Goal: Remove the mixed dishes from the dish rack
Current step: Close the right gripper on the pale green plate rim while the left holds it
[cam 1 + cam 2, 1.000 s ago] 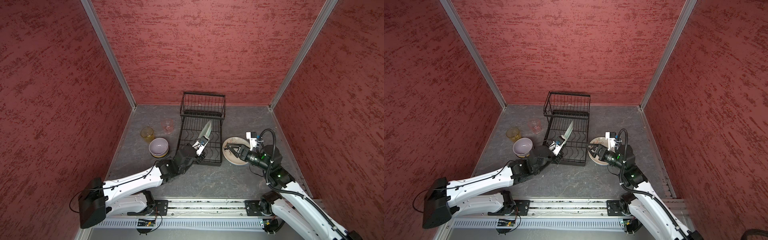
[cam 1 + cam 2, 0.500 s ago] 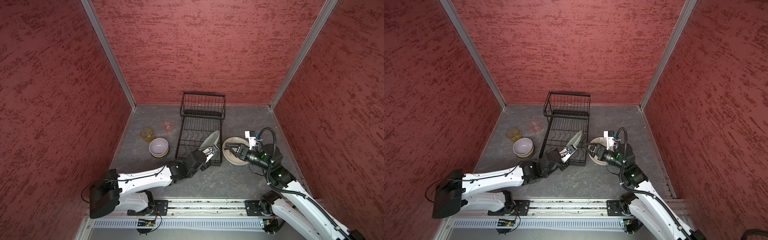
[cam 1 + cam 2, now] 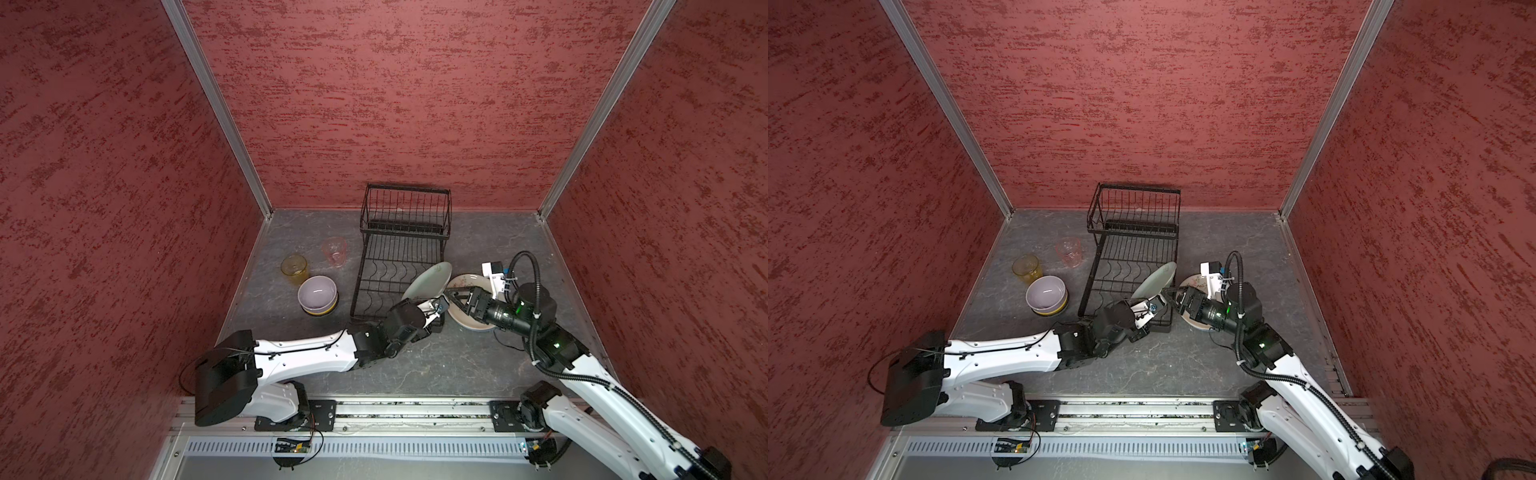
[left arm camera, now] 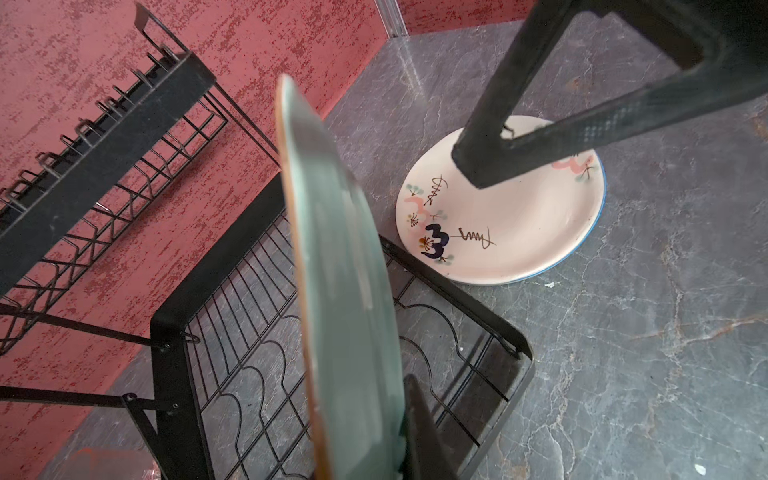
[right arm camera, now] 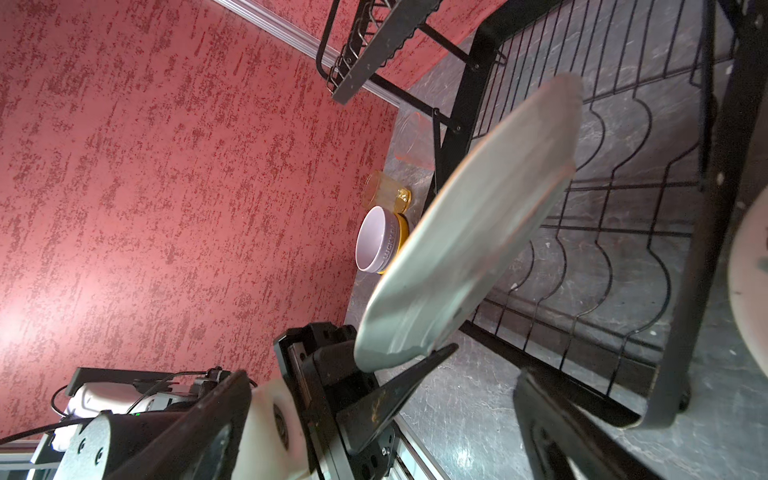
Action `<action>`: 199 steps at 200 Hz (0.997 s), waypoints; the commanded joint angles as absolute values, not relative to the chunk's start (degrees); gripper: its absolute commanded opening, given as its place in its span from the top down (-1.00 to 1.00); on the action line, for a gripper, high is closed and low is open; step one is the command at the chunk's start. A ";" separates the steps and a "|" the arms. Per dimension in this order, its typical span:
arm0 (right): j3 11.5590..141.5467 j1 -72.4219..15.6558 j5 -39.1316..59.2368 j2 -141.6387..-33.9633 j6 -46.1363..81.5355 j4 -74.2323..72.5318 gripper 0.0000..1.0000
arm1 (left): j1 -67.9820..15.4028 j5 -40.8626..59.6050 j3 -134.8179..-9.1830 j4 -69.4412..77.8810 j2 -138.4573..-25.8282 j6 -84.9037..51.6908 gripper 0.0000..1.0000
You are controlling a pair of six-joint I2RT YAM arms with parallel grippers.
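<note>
My left gripper (image 3: 436, 305) is shut on the lower rim of the pale green plate (image 3: 428, 280), which stands tilted over the front right corner of the black wire dish rack (image 3: 399, 249). In the left wrist view the plate (image 4: 340, 270) shows edge-on, with one finger (image 4: 419, 424) against it. My right gripper (image 3: 453, 297) is open just right of that plate. It hovers over a white flowered plate (image 3: 469, 322) lying on the table. The right wrist view shows the green plate (image 5: 478, 249) pinched by the left gripper, between my wide-open fingers (image 5: 561, 424).
Left of the rack, a lilac bowl (image 3: 318, 293) sits nested in a yellow bowl, with an amber tumbler (image 3: 294, 268) and a pink tumbler (image 3: 334, 251) behind it. The white flowered plate (image 4: 498, 232) has a blue rim showing under it. Red walls enclose the table.
The left arm has carried the green plate rightward and forward, from over the rack's lower tier to its front right corner, close to the right gripper. The right arm has barely moved.
</note>
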State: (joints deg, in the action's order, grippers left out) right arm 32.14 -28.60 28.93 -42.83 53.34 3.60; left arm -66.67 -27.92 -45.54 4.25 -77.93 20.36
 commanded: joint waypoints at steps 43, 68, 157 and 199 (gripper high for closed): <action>33.60 -29.85 27.42 -43.31 53.24 5.56 -0.97 | -67.59 -30.47 -48.35 14.65 -77.56 23.90 1.00; 33.63 -29.84 26.70 -43.50 53.77 5.79 -0.98 | -68.02 -30.84 -47.63 15.60 -77.37 24.39 1.00; 33.46 -29.84 26.50 -45.17 54.83 3.96 -0.98 | -70.03 -31.55 -44.99 19.80 -75.67 26.39 1.00; 33.55 -29.86 26.59 -45.78 55.23 3.86 -0.76 | -71.10 -31.67 -44.74 21.40 -76.28 28.28 1.00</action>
State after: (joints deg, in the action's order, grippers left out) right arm 32.45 -29.26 26.76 -45.69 54.89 4.19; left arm -70.30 -29.85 -44.23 11.81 -78.37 25.91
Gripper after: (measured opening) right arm 0.917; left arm 0.147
